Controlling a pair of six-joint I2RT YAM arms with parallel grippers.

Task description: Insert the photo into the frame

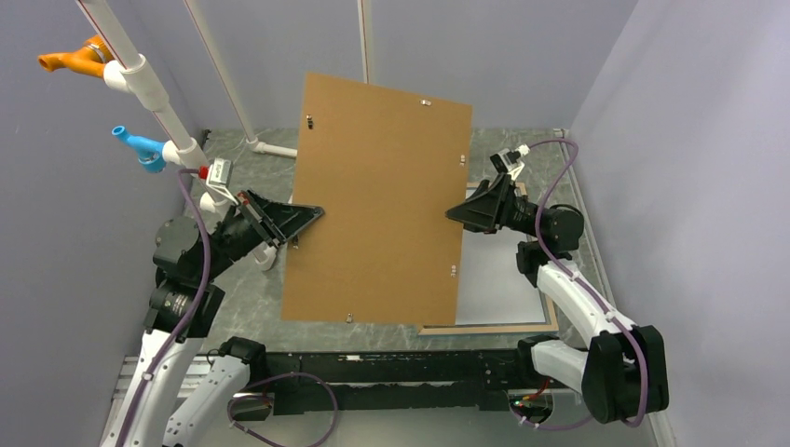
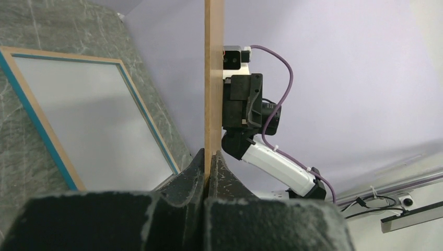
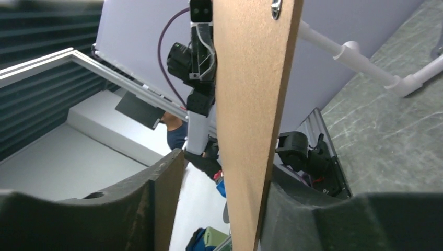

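Mid-task, I'd judge | left tool (image 1: 317, 213) pinched shut on backing board (image 1: 382, 196), held in the air | right tool (image 1: 453, 212) straddles the opposite edge, one finger clear | frame (image 1: 503, 328) flat on the surface, pale inside | photo seated? cannot tell | board not yet fitted

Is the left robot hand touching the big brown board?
Touching. The left wrist view shows the left gripper shut on the edge of the board, one finger pressed against each face, with no gap.
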